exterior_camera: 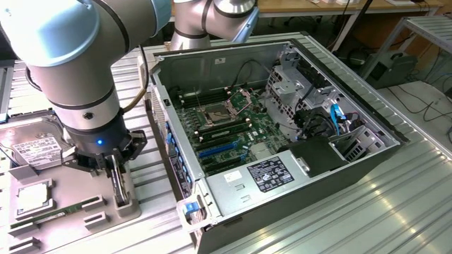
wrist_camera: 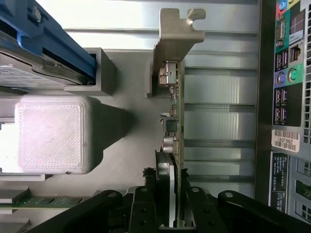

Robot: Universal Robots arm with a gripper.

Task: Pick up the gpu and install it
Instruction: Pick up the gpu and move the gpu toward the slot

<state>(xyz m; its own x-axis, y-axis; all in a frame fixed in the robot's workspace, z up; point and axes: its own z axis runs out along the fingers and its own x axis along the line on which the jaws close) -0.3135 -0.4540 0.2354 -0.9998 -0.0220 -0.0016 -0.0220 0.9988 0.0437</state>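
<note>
The gripper (exterior_camera: 118, 179) is pinching the gpu (wrist_camera: 178, 111) by both faces. The card is standing on edge in a grey holder (exterior_camera: 131, 209), just off the open computer case (exterior_camera: 211, 69) on the exterior view's left. Edge-on, it is showing a thin green board, a black cooler and a silver end bracket (wrist_camera: 179, 34). Bare ribbed table (wrist_camera: 218, 121) is lying between the board face and the case's port panel (wrist_camera: 291, 97). A grey block (wrist_camera: 51, 131) is sitting apart on the cooler side.

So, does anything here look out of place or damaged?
Nothing stands out. The gpu stands upright on edge in its grey holder, with the gripper down over it. The computer case lies open on its side, tidy inside, nothing visibly loose or spilled.
</note>
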